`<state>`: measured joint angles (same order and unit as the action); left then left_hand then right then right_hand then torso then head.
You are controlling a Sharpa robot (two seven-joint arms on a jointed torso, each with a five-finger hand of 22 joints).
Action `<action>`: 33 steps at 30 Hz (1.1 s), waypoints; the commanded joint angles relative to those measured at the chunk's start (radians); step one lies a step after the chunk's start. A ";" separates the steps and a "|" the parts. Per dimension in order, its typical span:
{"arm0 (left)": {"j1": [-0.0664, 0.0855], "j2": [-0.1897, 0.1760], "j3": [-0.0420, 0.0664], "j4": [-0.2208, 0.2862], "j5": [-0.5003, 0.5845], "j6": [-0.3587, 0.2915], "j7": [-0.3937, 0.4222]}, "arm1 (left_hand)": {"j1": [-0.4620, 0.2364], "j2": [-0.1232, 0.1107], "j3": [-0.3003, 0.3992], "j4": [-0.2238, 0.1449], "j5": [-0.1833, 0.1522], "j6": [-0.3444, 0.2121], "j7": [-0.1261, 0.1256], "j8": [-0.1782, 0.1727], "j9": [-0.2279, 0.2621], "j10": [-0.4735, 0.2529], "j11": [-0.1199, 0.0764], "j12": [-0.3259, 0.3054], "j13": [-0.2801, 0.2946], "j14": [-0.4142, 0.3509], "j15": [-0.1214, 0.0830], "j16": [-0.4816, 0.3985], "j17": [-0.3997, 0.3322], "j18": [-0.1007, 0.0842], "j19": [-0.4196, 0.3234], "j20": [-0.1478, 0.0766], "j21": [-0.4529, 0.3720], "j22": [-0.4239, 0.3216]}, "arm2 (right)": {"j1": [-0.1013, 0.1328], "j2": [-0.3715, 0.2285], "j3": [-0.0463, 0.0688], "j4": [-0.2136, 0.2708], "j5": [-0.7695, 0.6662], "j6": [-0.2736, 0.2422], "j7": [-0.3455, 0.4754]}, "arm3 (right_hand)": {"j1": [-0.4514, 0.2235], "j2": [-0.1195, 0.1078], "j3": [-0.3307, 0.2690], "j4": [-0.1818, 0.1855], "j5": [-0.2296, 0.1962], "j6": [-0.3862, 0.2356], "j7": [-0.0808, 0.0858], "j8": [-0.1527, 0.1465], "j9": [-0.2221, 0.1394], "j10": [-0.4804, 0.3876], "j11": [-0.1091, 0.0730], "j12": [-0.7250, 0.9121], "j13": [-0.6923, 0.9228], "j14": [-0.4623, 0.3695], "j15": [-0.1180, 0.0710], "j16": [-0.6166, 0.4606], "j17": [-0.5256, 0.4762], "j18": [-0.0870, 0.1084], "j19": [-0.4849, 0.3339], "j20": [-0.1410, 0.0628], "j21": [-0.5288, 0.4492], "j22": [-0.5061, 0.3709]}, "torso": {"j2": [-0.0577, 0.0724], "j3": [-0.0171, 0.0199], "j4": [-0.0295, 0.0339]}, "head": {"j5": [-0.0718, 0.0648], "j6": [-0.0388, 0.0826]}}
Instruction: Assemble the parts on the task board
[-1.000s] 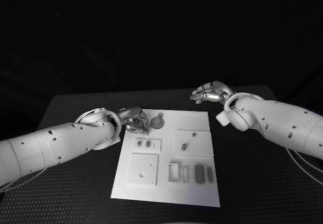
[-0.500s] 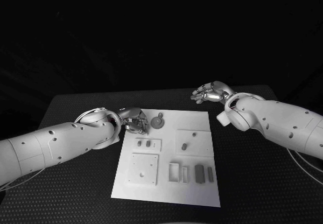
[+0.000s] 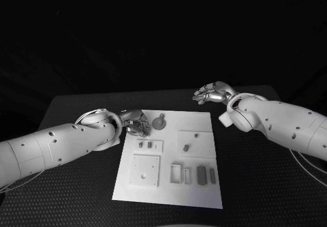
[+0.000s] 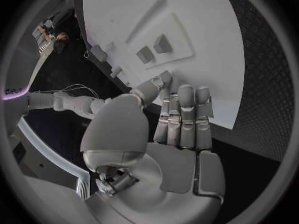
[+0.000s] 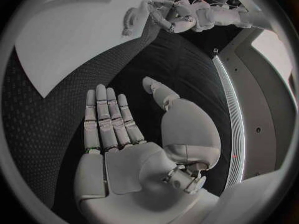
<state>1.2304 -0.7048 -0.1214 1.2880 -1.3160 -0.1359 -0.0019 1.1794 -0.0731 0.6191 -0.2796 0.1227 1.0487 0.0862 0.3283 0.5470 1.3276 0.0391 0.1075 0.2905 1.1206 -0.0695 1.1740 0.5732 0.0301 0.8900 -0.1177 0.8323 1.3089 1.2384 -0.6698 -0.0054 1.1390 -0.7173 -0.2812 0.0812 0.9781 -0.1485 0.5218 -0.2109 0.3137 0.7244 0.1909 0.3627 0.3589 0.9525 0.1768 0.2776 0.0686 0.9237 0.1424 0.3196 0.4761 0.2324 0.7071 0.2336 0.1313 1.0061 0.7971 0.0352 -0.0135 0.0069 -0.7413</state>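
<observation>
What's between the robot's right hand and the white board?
Only bare black table separates the right hand from the task board, seen in the head view.

The robot's white left arm reaches inward, its silver left hand (image 3: 136,124) mostly closed with fingers curled together. The silver right hand (image 3: 213,93) hovers raised, fingers straight and spread from the thumb.

A flat white task board (image 3: 197,191) is laid in the middle of the black table, with its long side running from near to far. Small grey parts are spread over it: a round part (image 3: 159,123) with a little stem is seen at the far edge, two small parts (image 3: 145,145) are set side by side on a raised plate at the left, and one oval part (image 3: 186,148) is set on a raised plate at the right. Near the front right, two long dark parts (image 3: 206,175) are laid beside a white frame (image 3: 176,173).
</observation>
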 commanded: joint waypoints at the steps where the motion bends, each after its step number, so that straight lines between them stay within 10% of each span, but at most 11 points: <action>1: 0.000 0.002 0.000 0.004 0.001 0.028 -0.002 | -0.006 0.006 0.004 -0.003 0.001 0.012 0.008 0.002 0.001 0.007 0.001 -0.005 0.000 0.003 0.000 0.004 0.001 0.015 0.006 -0.048 0.006 0.020 | 0.000 0.001 0.000 0.001 0.001 0.014 0.008 | -0.004 0.000 -0.002 0.004 0.003 -0.001 0.021 0.004 -0.002 0.009 -0.001 -0.004 0.000 -0.004 0.006 -0.003 -0.001 0.007 0.006 0.001 -0.007 0.002 | 0.000 -0.0004 0.0001 | 0.001 -0.001; 33: -0.003 0.018 -0.005 -0.003 0.007 0.043 -0.004 | -0.006 0.008 0.003 -0.004 -0.003 0.013 0.008 0.001 0.001 0.010 0.001 -0.007 0.001 0.004 0.000 0.007 0.002 0.016 0.007 -0.048 0.009 0.020 | -0.001 0.003 0.000 -0.001 0.001 0.016 0.008 | -0.005 0.000 -0.003 0.004 0.003 -0.001 0.021 0.005 -0.002 0.009 0.000 -0.005 0.000 -0.004 0.006 -0.003 -0.001 0.007 0.007 0.001 -0.009 0.003 | 0.000 0.0011 -0.0004 | -0.002 -0.005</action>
<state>1.2323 -0.6929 -0.1226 1.2803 -1.3128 -0.1239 -0.0070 1.1747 -0.0728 0.6187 -0.2820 0.1227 1.0470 0.0880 0.3225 0.5472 1.3304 0.0419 0.1041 0.2913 1.1221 -0.0677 1.1740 0.5740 0.0300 0.8899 -0.1176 0.8362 1.3088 1.2383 -0.6678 -0.0054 1.1371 -0.7173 -0.2800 0.0811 0.9781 -0.1485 0.5218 -0.2109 0.3137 0.7244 0.1909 0.3627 0.3581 0.9525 0.1768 0.2777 0.0686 0.9237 0.1424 0.3196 0.4763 0.2323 0.7071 0.2336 0.1275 1.0079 0.7968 0.0359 -0.0144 0.0061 -0.7461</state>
